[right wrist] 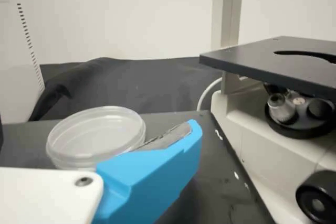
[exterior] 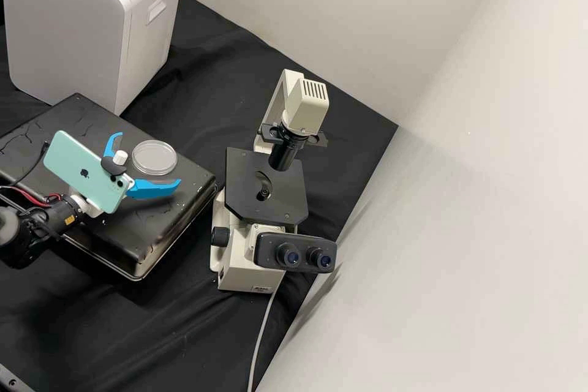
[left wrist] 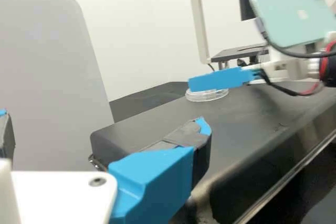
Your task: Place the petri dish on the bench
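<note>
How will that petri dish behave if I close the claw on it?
The petri dish looks like thin clear plastic, so probably light and stiff but crackable under a hard squeeze. Its smooth round wall may slip out of the right claw. Low and flat on the black case, it should slide rather than tip.

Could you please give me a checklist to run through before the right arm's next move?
1. Dish lying flat on the case: ok.
2. Right pincer open, fingers either side of the dish: ok.
3. Fingers touching the dish: cannot tell.
4. Bare bench beside the case for the set-down: ok.
5. Microscope apart from the pincer: ok.
</note>
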Motion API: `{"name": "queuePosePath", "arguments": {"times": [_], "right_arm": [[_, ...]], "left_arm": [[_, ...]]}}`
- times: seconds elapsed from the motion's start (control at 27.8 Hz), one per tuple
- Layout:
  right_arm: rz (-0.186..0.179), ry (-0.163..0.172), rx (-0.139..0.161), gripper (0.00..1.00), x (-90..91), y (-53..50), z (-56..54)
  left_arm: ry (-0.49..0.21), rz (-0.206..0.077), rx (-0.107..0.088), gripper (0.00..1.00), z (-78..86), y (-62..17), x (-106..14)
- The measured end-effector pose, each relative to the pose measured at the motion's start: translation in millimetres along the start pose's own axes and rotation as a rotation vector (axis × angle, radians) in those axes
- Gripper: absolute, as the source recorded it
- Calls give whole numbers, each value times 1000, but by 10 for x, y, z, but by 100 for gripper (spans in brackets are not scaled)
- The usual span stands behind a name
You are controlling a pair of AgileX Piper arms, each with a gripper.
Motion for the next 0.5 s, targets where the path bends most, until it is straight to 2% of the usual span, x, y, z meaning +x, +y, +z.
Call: {"name": "queuePosePath", "arguments": {"times": [0.07, 0.14, 0.25, 0.4, 0.5], "right_arm": [[-4, -5, 33, 100, -68, 8, 16], [-17, -9, 57, 100, -122, -11, 30], [-40, -6, 55, 100, -179, -50, 28], [-48, -2, 56, 100, -206, -65, 26], [-47, -1, 56, 100, -206, -65, 26]], "left_arm": [[16, -4, 7, 100, 6, -5, -6], [44, -10, 24, 100, 2, -11, -13], [69, -13, 33, 100, -1, -11, -23], [80, -5, 39, 100, 10, 9, -41], [94, 9, 28, 100, 9, 38, -61]]}}
